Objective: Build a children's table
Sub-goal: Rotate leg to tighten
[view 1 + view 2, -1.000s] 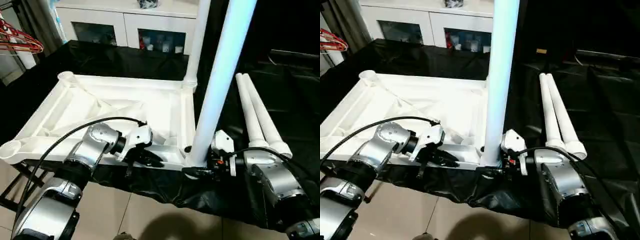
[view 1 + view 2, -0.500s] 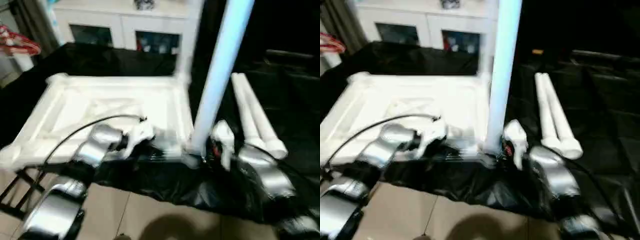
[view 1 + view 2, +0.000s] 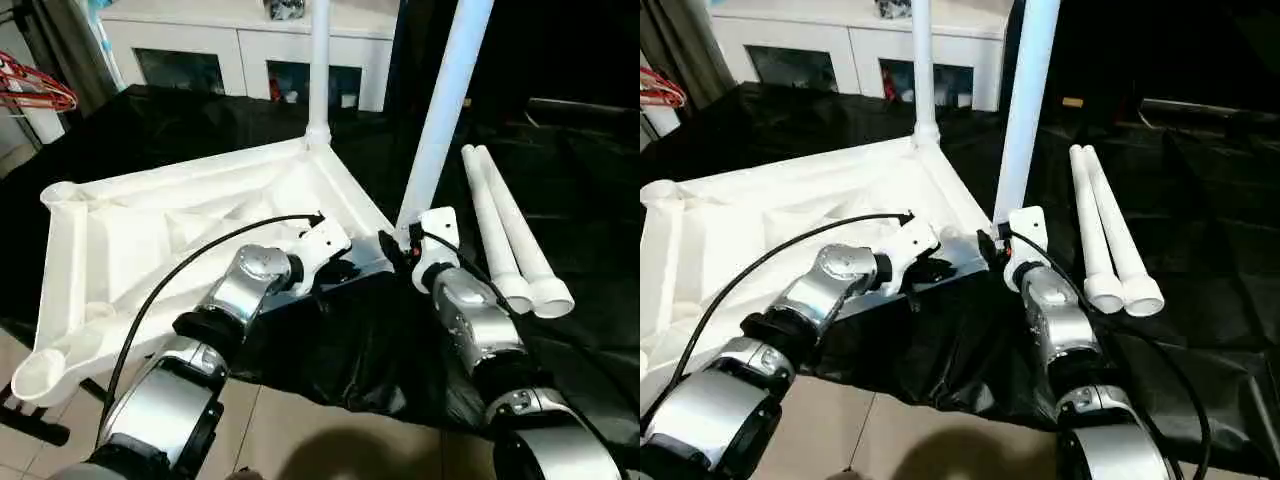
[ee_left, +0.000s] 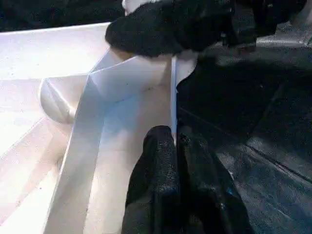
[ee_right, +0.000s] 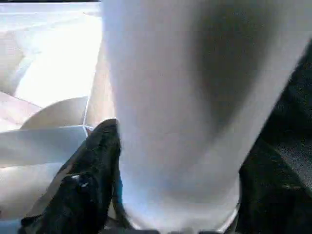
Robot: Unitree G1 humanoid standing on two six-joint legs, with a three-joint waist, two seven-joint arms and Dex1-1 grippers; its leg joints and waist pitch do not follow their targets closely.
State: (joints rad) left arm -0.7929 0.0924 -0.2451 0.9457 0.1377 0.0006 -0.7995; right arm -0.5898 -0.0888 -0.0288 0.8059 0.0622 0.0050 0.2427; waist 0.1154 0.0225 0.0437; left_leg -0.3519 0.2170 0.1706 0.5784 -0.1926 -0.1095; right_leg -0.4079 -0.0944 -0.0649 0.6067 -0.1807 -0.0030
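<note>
Tool fingers straddle upright white leg.

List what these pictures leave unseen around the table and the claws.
- Upper ends of both standing legs: the near leg and the far leg are cut off by the top edge in the eye views.
- Near leg's seat in its corner socket: hidden behind the right claw.
- Table top, part of the near edge: the left forearm covers it in the eye views.
- Cabinet contents: too small behind the glass.
</note>
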